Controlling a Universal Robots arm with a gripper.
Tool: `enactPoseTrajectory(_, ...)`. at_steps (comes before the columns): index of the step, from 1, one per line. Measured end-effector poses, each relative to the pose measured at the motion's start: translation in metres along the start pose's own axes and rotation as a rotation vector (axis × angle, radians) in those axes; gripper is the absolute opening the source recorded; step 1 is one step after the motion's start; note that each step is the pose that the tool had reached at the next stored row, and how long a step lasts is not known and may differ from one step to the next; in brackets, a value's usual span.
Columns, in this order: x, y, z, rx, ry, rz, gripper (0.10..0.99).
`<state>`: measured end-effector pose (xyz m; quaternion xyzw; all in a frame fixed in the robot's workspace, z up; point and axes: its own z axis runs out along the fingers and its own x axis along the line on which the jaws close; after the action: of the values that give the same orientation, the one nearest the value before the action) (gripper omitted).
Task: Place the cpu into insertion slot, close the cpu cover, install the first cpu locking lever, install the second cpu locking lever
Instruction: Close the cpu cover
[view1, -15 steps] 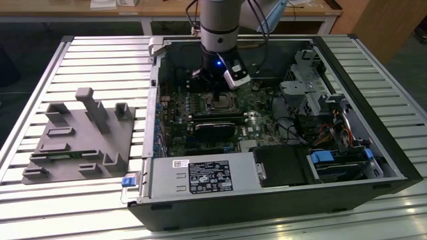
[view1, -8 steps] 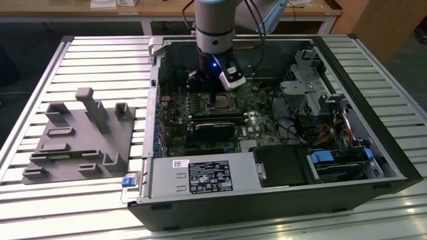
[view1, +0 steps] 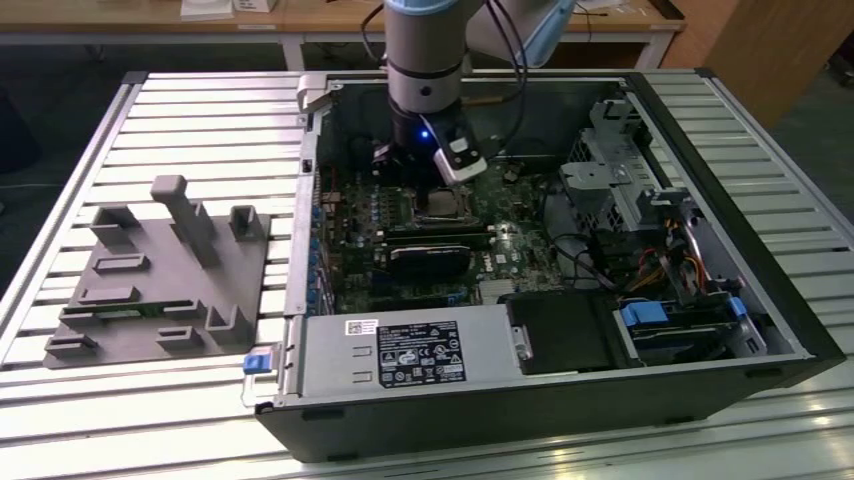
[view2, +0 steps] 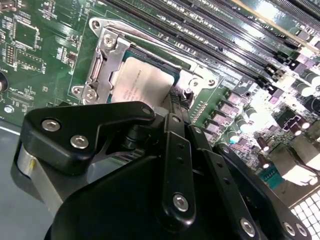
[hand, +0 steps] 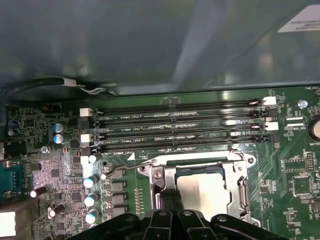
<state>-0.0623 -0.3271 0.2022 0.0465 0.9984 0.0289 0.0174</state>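
One hand (view2: 176, 100) pointing straight down, just beside the seated cpu (view2: 142, 80)

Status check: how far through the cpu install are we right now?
Done: the cpu sits in the insertion slot, and the cpu cover looks lowered around it. In hand: the gripper is at the slot's edge, right beside the cpu. Left: the locking levers. One wire lever lies along the cover, and I cannot tell whether it is latched.
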Motion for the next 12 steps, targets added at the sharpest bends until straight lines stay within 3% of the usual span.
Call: enactPoseTrajectory(12, 0.0011, -0.0004, 0.0039, -0.001, 0.0002, 0.000, 0.106)
